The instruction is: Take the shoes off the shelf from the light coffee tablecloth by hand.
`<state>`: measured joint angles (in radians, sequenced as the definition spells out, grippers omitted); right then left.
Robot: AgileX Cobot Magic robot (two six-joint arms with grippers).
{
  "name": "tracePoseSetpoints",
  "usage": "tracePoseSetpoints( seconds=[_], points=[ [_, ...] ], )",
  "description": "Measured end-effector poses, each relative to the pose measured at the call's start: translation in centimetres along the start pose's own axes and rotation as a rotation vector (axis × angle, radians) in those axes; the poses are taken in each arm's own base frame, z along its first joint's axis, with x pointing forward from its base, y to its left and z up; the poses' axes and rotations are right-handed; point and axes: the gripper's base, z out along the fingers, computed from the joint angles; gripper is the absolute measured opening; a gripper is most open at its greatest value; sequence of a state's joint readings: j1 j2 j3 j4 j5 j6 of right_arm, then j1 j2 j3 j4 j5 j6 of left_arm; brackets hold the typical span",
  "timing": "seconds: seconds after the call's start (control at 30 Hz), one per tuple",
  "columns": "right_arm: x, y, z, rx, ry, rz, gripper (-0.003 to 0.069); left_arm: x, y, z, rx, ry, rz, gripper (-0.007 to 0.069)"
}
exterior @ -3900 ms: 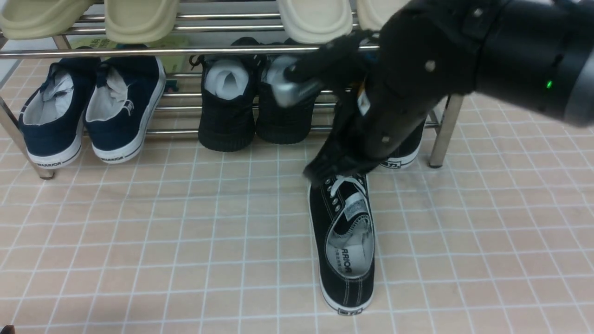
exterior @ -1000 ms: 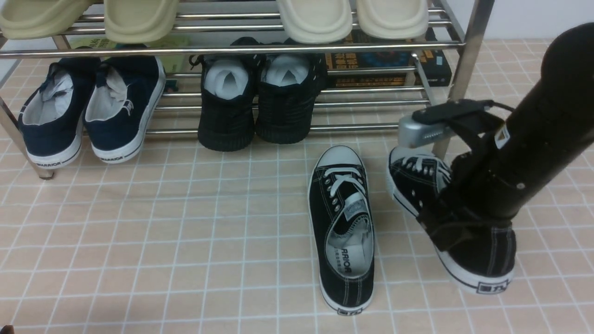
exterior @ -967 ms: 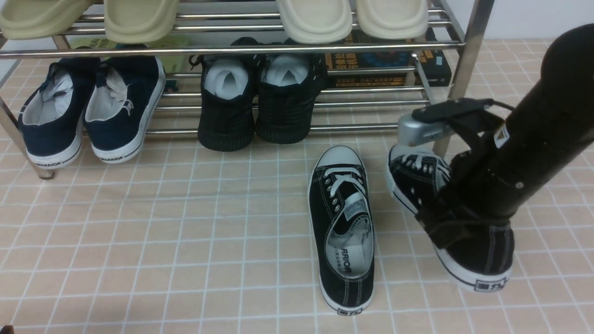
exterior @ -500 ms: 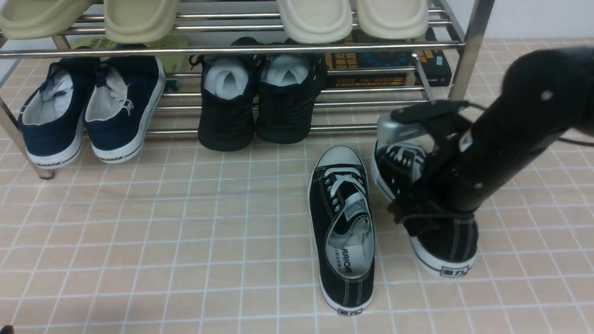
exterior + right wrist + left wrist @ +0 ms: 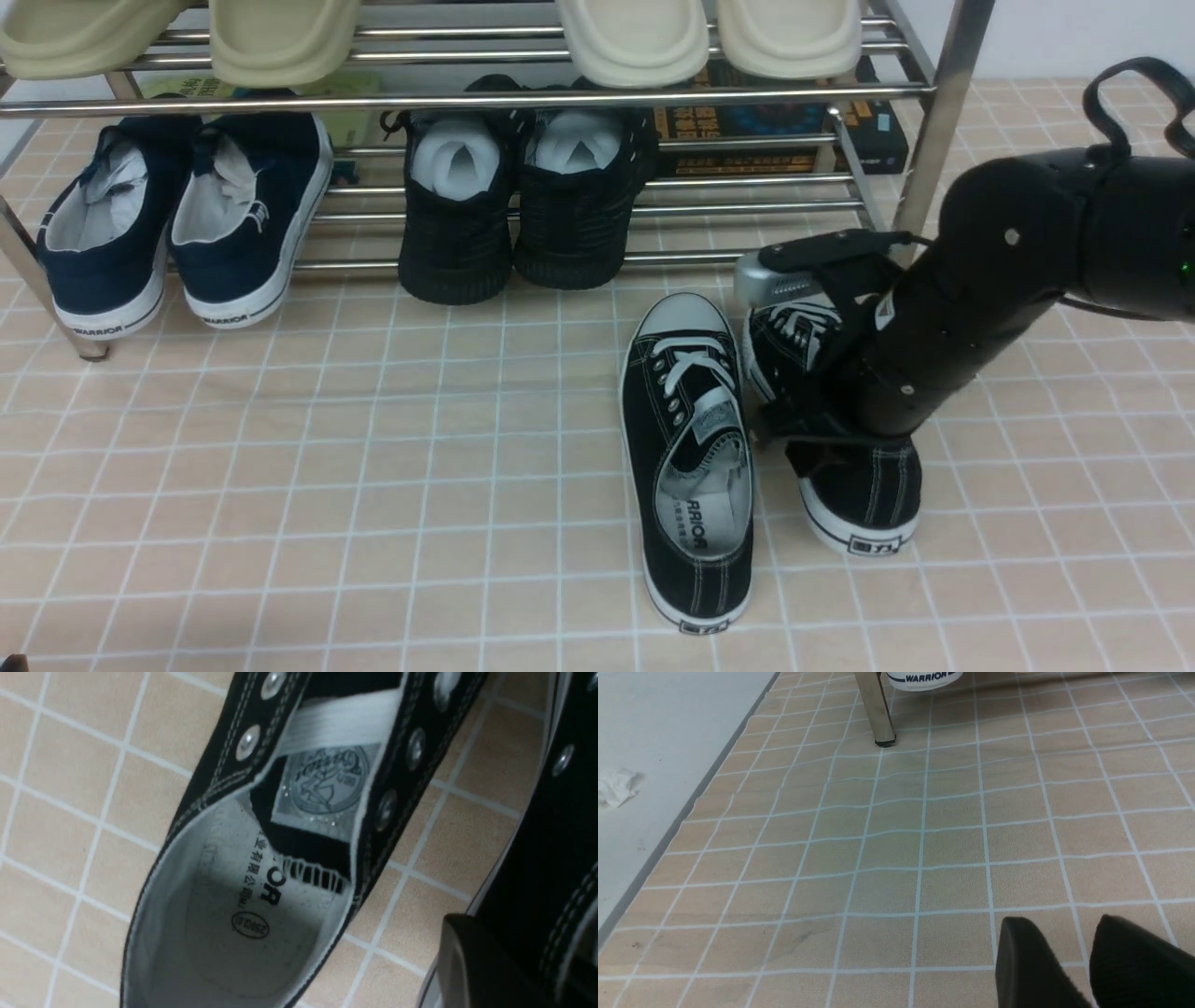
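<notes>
While the left gripper hangs over the checked cloth, fingers slightly apart, one sneaker lies near the right end of the rack. Just right of it, the right gripper pinches the canvas collar of the other sneaker, which is probably light and soft-sided and best held there.

navy slip-ons: "WARRIOR" on each white heel sole
black sneaker, insole: "RRIOR", start hidden under the tongue; small Chinese characters beside it
books: spines unreadable

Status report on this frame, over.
Left gripper open, idle. Right gripper shut on second sneaker, beside first sneaker on tablecloth, both off shelf. Nothing blocking.
</notes>
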<state>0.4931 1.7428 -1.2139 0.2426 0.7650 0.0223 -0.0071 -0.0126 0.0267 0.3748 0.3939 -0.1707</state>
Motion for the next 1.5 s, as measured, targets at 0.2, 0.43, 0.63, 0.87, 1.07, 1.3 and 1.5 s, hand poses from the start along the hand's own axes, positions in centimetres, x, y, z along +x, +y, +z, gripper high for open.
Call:
tracePoseSetpoints(
  seconds=[0.2, 0.43, 0.63, 0.87, 1.07, 1.3, 1.5],
  points=[
    [0.0, -0.1, 0.3, 0.002, 0.002, 0.077, 0.0047, 0.0, 0.0, 0.0, 0.0, 0.0, 0.0, 0.024],
    [0.3, 0.1, 0.5, -0.02, 0.049, 0.125, 0.0232, 0.0, 0.0, 0.0, 0.0, 0.0, 0.0, 0.024],
    [-0.5, 1.2, -1.8, -0.066, 0.098, 0.023, 0.0327, 0.0, 0.0, 0.0, 0.0, 0.0, 0.0, 0.024],
    [-1.1, 3.1, -10.2, -0.129, -0.028, -0.148, 0.0031, 0.0, 0.0, 0.0, 0.0, 0.0, 0.001, 0.024],
    [1.8, 3.6, -18.2, -0.117, -0.193, -0.219, -0.0016, 0.0, 0.0, 0.0, 0.0, 0.0, 0.001, 0.024],
    [8.7, 3.1, -26.4, -0.074, -0.403, -0.288, -0.0016, 0.0, 0.0, 0.0, 0.0, 0.0, 0.001, 0.024],
    [17.1, 1.4, -28.5, -0.041, -0.591, -0.321, -0.0014, 0.0, 0.0, 0.0, 0.0, 0.0, 0.001, 0.024]
  ],
)
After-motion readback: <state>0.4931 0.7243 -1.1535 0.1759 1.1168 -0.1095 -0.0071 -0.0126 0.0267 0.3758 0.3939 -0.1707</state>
